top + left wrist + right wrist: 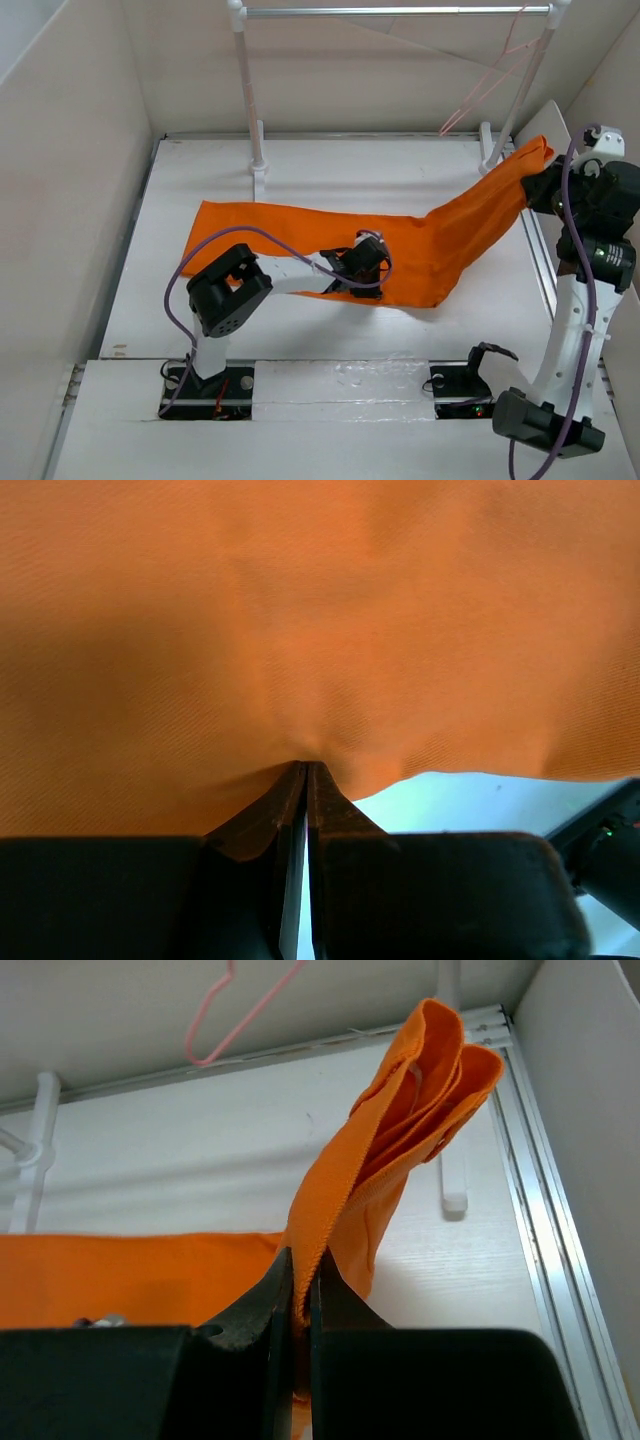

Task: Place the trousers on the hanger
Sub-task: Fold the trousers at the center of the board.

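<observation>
right pincer [300, 1260] is clamped on the soft, limp orange trousers [400, 1130] standing just above it, waistband end i think. left pincer [306, 770] pinches their near edge on the worktop [350, 165]. hanger [203, 1061] hangs beyond.

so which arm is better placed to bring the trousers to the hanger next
Right, likely. The right gripper holds one end of the trousers raised off the table, near the pink hanger. The left gripper pinches their near edge mid-length, low on the table, farther from it.

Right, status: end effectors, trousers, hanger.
Left end effector shut on orange fabric trousers, near edge. Right end effector shut on lifted end. Thin pale pink wire hanger bare, unobstructed.
</observation>
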